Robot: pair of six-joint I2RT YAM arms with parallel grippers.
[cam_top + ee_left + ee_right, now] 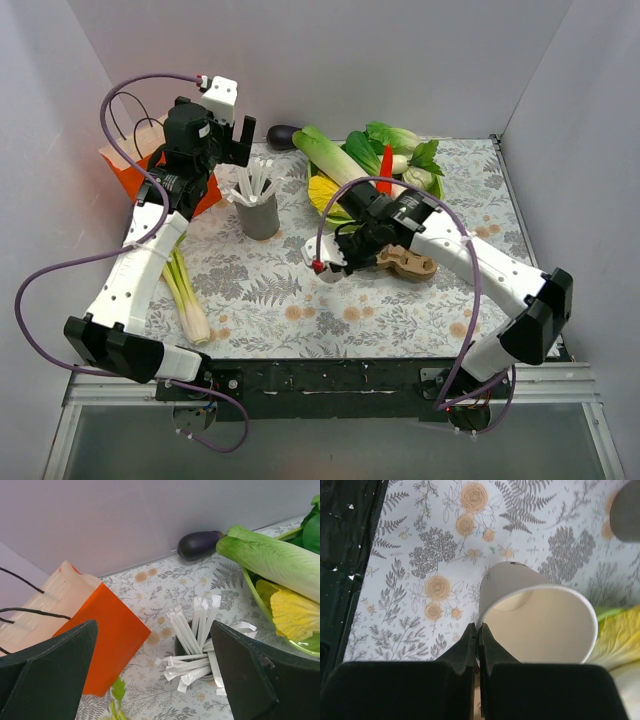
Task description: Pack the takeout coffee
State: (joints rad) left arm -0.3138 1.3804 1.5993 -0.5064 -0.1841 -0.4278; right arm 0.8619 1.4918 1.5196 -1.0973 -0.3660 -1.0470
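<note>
My right gripper (pixel 478 630) is shut on the rim of the takeout coffee cup (pixel 535 620), one finger inside and one outside. The cream-white paper cup is tilted above the floral tablecloth, with its mouth open and empty; no black lid shows. In the top view my right gripper (pixel 335 258) is at mid-table, just left of the brown pulp tray (pixel 408 264), and hides most of the cup. My left gripper (pixel 154 630) is open and empty, high above the grey cup of white sticks (pixel 192 647) at the back left.
An orange paper bag (pixel 125 160) stands at the back left. An eggplant (pixel 283 135) and a bowl of leafy greens (pixel 360 160) are at the back. A leek (pixel 187 292) lies at the left. The grey stick cup also shows in the top view (pixel 258 212).
</note>
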